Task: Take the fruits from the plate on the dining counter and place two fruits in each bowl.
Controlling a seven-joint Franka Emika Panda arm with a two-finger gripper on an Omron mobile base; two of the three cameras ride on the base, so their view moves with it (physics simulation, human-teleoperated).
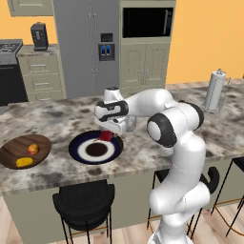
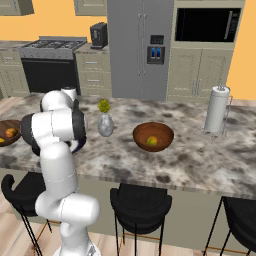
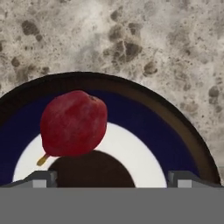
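One red fruit (image 3: 73, 123) lies on the dark blue plate (image 3: 175, 131), on the white ring next to the brown centre. My gripper (image 3: 112, 180) hangs open just above it with nothing between its fingers. From the left base view the gripper (image 1: 113, 130) hovers over the back of the plate (image 1: 78, 148), right above the red fruit (image 1: 105, 136). The left bowl (image 1: 14, 145) holds an orange fruit (image 1: 33, 149) and a yellow fruit (image 1: 24, 162). The right bowl (image 2: 160, 131) holds a yellow-green fruit (image 2: 152, 141). All stand on the marble dining counter (image 1: 57, 116).
A small grey vase (image 2: 105, 125) with a yellow-green sprig stands between the plate and the right bowl. A paper towel roll (image 2: 218, 109) stands at the counter's far right. Black stools (image 1: 84, 202) line the near side of the counter.
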